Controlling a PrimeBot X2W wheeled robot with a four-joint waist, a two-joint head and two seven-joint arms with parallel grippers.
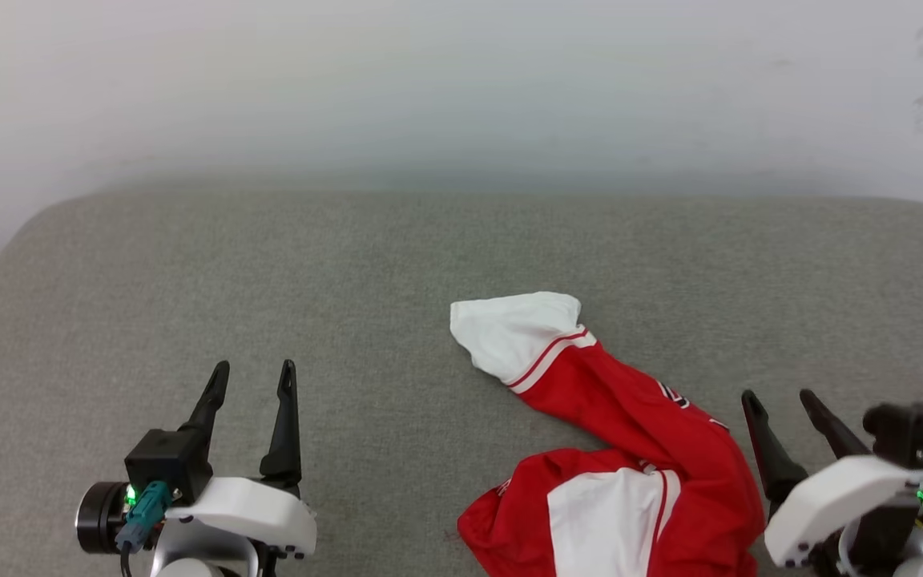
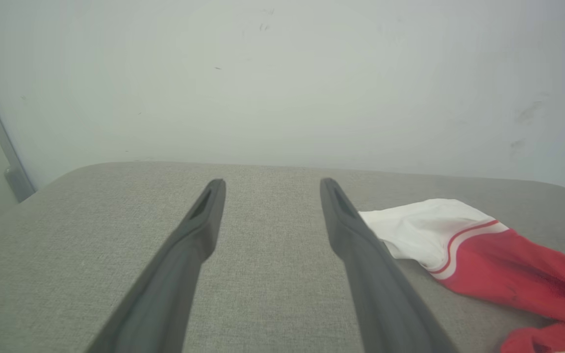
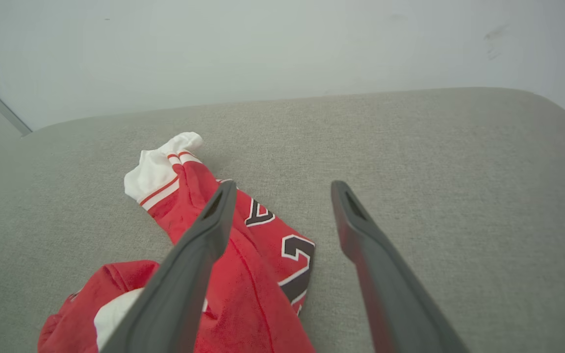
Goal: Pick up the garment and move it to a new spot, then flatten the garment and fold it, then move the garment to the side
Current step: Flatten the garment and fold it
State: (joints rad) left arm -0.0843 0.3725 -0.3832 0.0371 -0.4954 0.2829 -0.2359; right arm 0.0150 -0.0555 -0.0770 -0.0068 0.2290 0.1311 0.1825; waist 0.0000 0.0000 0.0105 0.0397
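Now, the left end effector (image 1: 255, 367) is hovering over bare grey bench (image 1: 349, 264), its two dark fingers (image 1: 285, 417) standing spread wide and pinching nothing. The garment (image 1: 638, 417) is lying crumpled on the bench well off to this end effector's right, apart from it. In the left wrist view the white sleeve (image 2: 424, 225) with its red-and-white trim is peeking out just past the right finger, and the red body is trailing away further right.

Over on the other side, the right end effector (image 1: 778, 397) is also holding its fingers spread, with nothing between them. The garment is sitting just beside it on its left, the red cloth bunching up close to the left finger in the head view; whether it is touching, I cannot tell. In the right wrist view the left finger is crossing in front of the red fabric, and black white-outlined print is showing in the gap between the fingers, nearer the left one. The right finger is pointing over bare bench. Ahead of both end effectors, beyond the far edge of the bench, a pale wall (image 1: 461, 80) is rising.
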